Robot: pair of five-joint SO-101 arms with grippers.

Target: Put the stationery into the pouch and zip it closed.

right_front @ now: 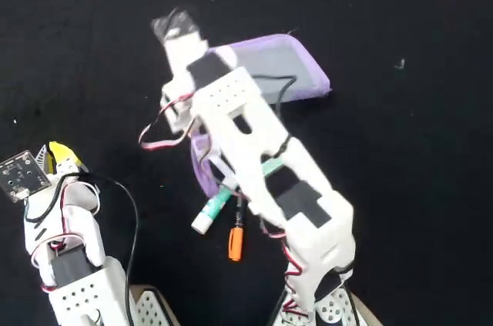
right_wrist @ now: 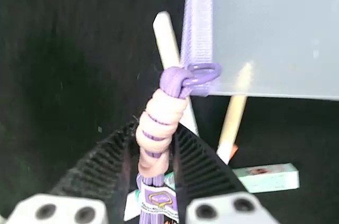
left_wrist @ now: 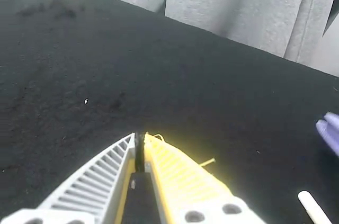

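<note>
Right gripper (right_wrist: 153, 131) pinched the pull cord (right_wrist: 159, 110) of the pouch (right_wrist: 265, 28), I judged to steady it; left gripper (left_wrist: 140, 139) sat apart, fingers pressed together

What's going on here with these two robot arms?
The right gripper is shut on the braided strap at the end of the purple pouch. A green marker and an orange pen lie on the black table beside the pouch, under that arm, so the packing looks unfinished. The left gripper is shut on nothing, off to the side over the table.
</note>
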